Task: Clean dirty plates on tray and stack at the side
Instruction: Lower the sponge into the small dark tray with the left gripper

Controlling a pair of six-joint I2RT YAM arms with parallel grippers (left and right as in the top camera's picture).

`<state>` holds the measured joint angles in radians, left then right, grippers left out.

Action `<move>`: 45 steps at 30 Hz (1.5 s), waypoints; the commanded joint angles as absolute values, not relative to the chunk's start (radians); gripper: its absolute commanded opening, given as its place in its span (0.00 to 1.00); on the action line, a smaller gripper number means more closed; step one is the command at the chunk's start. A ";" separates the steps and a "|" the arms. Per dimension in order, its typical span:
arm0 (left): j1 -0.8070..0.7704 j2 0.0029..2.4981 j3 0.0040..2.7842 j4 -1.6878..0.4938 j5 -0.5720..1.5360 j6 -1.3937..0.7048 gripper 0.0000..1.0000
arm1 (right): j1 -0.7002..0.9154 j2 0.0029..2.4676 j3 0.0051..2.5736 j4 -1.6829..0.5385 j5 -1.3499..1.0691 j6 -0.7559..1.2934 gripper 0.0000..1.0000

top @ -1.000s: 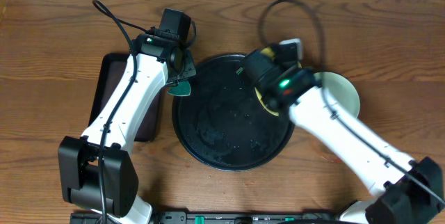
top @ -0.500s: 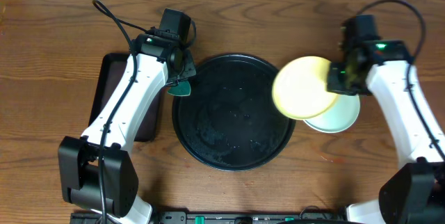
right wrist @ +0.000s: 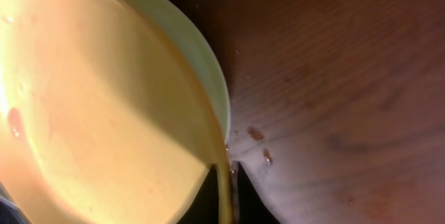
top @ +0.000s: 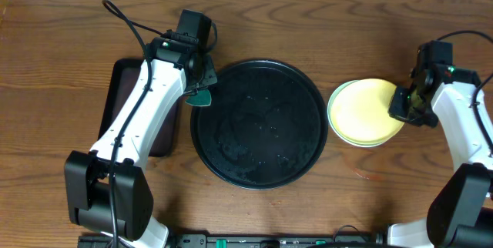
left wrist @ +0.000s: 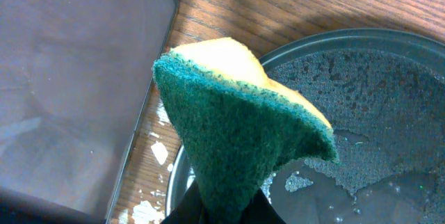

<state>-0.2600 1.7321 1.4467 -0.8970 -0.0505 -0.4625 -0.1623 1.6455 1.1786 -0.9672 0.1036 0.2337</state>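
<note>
The round black tray (top: 258, 167) sits mid-table, wet and bare of plates; its rim shows in the left wrist view (left wrist: 348, 40). To its right, the pale yellow plate (top: 370, 109) lies over a mint-blue plate (top: 334, 117) on the table. My right gripper (top: 402, 105) is opening at the yellow plate's right edge; the right wrist view shows the yellow plate (right wrist: 104, 113) with its rim between the fingers above the mint plate (right wrist: 201, 64). My left gripper (top: 202, 94) is shut on a green-and-yellow sponge (left wrist: 236, 133) above the tray's left rim. A third plate cannot be told apart.
A smaller dark rectangular tray (top: 127, 86) lies left of the round tray, also in the left wrist view (left wrist: 69, 92). Foam flecks dot the wood between them (left wrist: 160, 151). Small reddish drops mark the wood beside the plates (right wrist: 256, 133).
My right gripper carried the yellow plate from the tray's right side rightward and lowered it over the mint plate. The left arm and sponge have not moved.
</note>
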 commanded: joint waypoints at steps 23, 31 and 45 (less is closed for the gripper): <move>0.038 1.664 1.417 -0.937 -0.120 -0.066 0.08 | 0.079 1.621 1.339 -0.970 -0.155 0.167 0.81; 0.085 1.795 1.338 -0.839 -0.120 -0.041 0.08 | 0.154 1.621 1.339 -0.960 -0.155 0.167 0.88; 0.085 1.877 1.361 -0.842 -0.120 -0.041 0.74 | 0.154 1.621 1.339 -0.990 -0.155 0.167 0.89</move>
